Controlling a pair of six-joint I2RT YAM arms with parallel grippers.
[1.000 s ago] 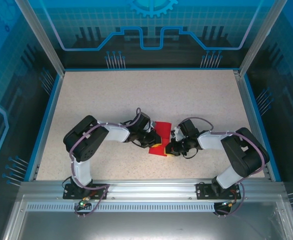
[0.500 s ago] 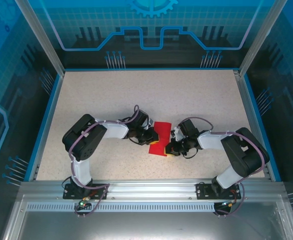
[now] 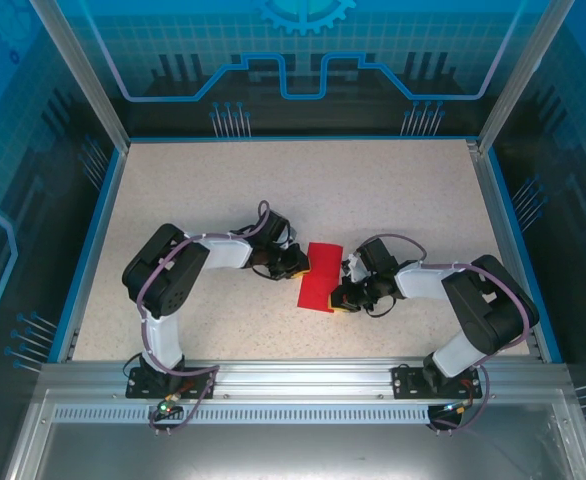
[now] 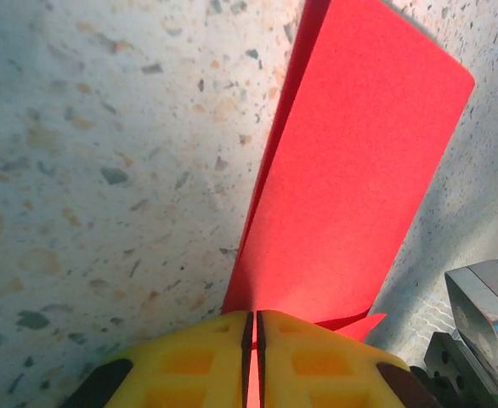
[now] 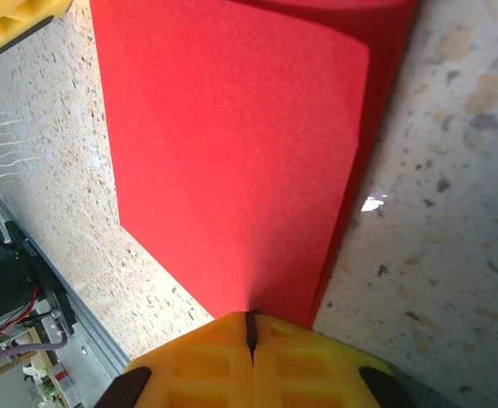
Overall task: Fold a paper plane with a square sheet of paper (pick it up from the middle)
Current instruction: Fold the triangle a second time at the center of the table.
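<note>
Folded red paper (image 3: pixel 321 277) near the middle of the table (image 3: pixel 403 200), between the two arms, left gripper (image 3: pixel 300 264) pinched on its left edge, right gripper (image 3: pixel 339 297) clamped on its near right corner, layers slightly parted

place: robot lab cell | evidence: aluminium-framed enclosure (image 3: pixel 293 378), blue tech-print panels (image 3: pixel 303 60), speckled tabletop (image 3: pixel 223 190)
</note>
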